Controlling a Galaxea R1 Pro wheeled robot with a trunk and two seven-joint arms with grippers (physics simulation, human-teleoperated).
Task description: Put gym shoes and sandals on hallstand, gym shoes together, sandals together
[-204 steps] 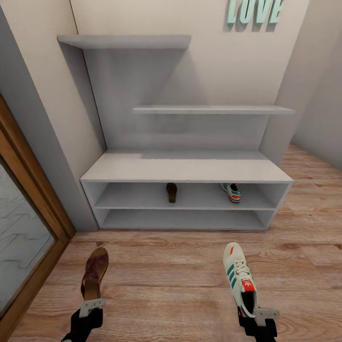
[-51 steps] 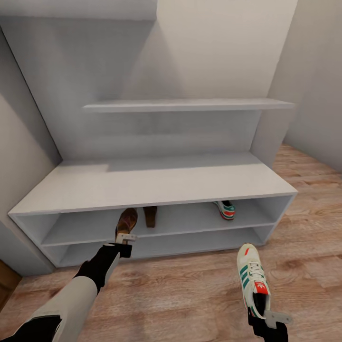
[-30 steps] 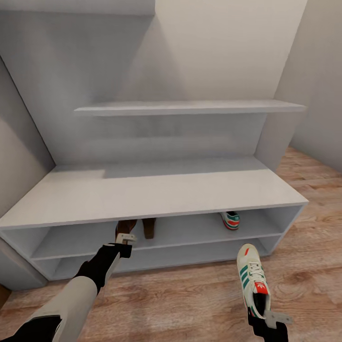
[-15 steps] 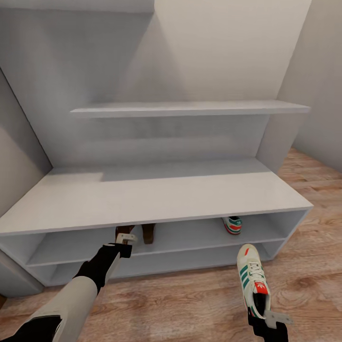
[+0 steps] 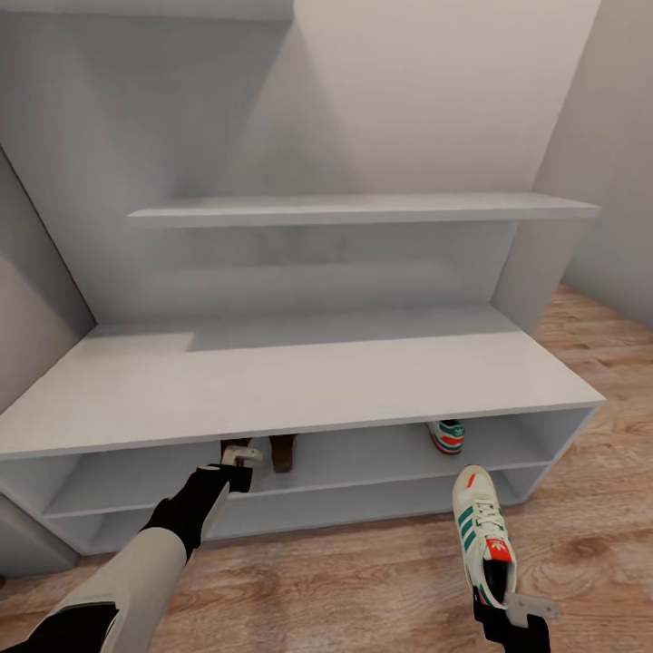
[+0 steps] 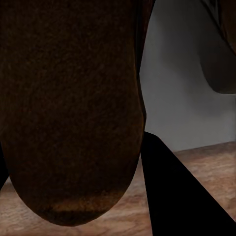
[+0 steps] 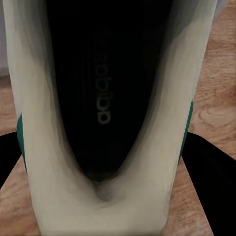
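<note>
Two shoes held at the hallstand (image 5: 299, 385).
Left gripper (image 5: 238, 456) apparently grips a sandal (image 5: 234, 446) under the top; right gripper (image 5: 508, 606) clamps a gym shoe (image 5: 482, 535) over the floor (image 5: 363, 580).

Two gym shoes (image 5: 483, 535) (image 5: 445, 435), two sandals (image 5: 235, 448) (image 5: 284, 451), one hallstand (image 5: 299, 385), two wall shelves (image 5: 363, 209).

Left arm stretched forward, its gripper (image 5: 238, 455) clamped on a sandal (image 5: 235, 446); right gripper (image 5: 510, 609), drawn close to the body, grips a sneaker (image 5: 481, 532) by the heel.
</note>
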